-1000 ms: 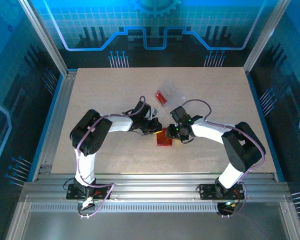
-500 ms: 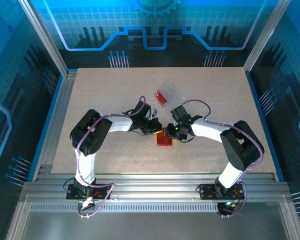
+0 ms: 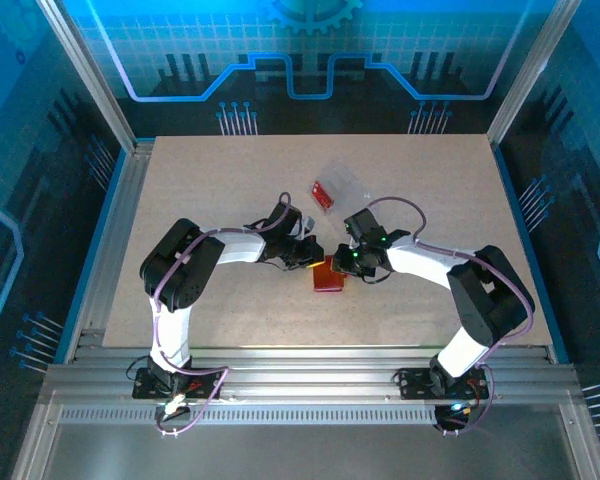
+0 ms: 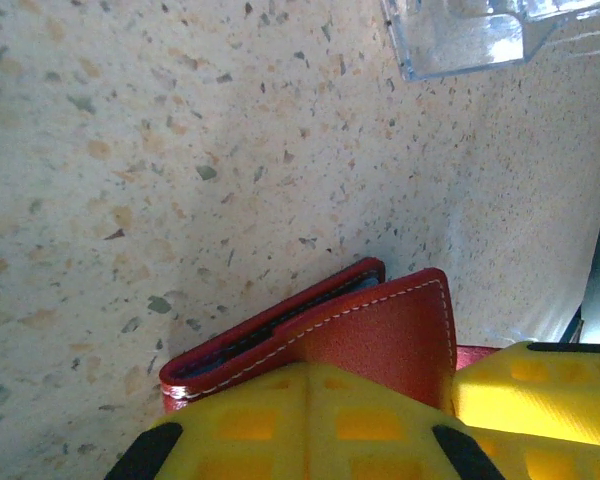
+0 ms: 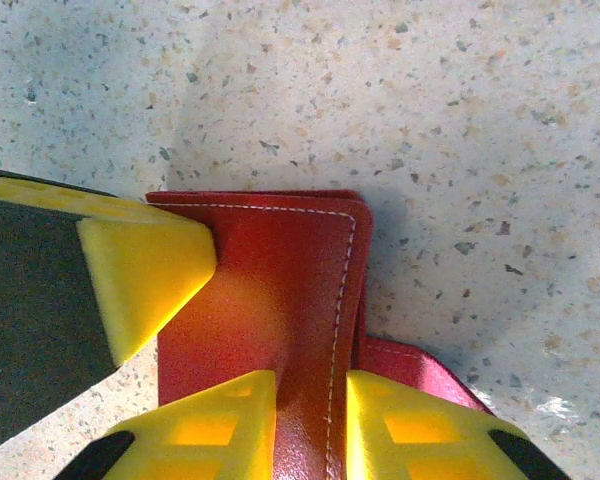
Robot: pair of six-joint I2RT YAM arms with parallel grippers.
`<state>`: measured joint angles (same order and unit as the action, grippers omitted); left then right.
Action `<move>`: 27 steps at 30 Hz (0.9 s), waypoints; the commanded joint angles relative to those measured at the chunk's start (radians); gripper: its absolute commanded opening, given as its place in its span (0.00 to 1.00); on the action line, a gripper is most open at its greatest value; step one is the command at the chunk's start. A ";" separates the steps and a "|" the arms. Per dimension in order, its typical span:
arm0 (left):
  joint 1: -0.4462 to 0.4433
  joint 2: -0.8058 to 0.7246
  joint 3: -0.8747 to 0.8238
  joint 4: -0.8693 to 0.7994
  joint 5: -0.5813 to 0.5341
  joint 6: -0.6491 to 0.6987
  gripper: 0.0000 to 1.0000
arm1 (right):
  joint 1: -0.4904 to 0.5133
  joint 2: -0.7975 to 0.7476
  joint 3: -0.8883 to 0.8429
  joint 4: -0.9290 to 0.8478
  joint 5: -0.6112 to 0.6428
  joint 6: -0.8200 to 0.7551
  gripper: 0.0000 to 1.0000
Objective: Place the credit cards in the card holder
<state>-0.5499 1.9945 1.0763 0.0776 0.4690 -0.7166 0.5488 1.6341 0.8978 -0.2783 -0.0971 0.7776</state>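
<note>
Speckled table (image 5: 480, 120), red card holder (image 5: 280, 280) on it, left gripper (image 4: 300, 378) pressed together at its edge, right gripper (image 5: 310, 385) astride its flap, pinch unclear.

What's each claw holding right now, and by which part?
Right claw is closing on the red card holder by its top flap's stitched edge. Left claw is shut, its tip only pressing on that flap's corner, apparently not gripping.

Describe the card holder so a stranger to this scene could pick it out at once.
On the speckled table, look where the left hand and right hand meet near the middle. The card holder lies there: a red stitched wallet, thicker than the flat red card farther back by the clear bag.
</note>
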 commanded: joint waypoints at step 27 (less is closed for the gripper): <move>0.056 -0.228 -0.221 -0.030 0.004 -0.087 0.34 | 0.149 -0.043 0.197 -0.416 0.470 -0.084 0.00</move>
<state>-0.5266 1.8462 0.8963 0.1013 0.5037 -0.7753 0.6437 1.5898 1.0134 -0.5014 0.1425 0.7300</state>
